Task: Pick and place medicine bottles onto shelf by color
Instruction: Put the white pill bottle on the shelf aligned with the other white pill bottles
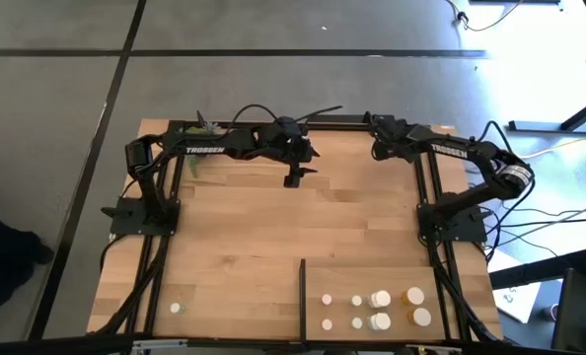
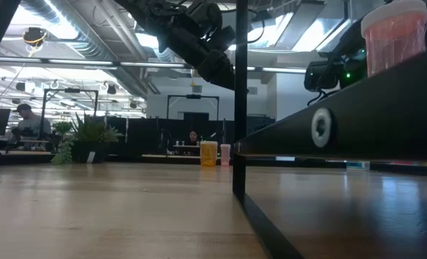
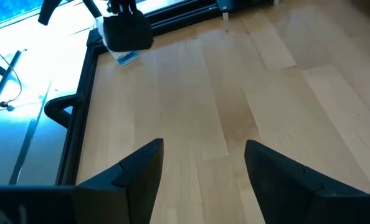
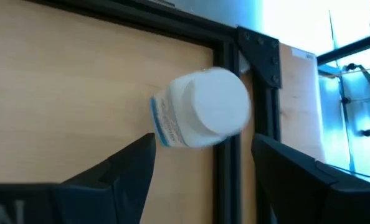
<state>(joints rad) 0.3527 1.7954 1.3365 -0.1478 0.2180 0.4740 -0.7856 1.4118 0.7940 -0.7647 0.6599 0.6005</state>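
Closest to the low camera runs the thin black strip (image 2: 239,108) that edges the shelf (image 1: 461,281), standing upright on the wooden counter (image 1: 273,237). On the shelf, in the high view, stand eight medicine bottles: four small white ones (image 1: 341,312) nearest the strip, two larger white ones (image 1: 380,309) in the middle, and two orange-amber ones (image 1: 417,306) on the side away from the strip. One more small white bottle (image 1: 176,308) stands alone near the counter's front left corner, well apart from the shelf.

At the far edge of the counter the right hand (image 4: 203,155) hangs with its fingers (image 4: 126,165) apart, and a white bottle with blue lettering (image 4: 200,109) sits between and just beyond them, close to the counter's black frame (image 4: 225,37); whether the fingers touch it I cannot tell. From the left wrist view the same bottle (image 3: 124,34) shows beneath that hand at the far frame.

The left hand (image 3: 200,174) hovers over bare wood near the middle of the counter's far side, fingers apart and holding nothing. A green plant (image 1: 202,130) sits at the far left corner.
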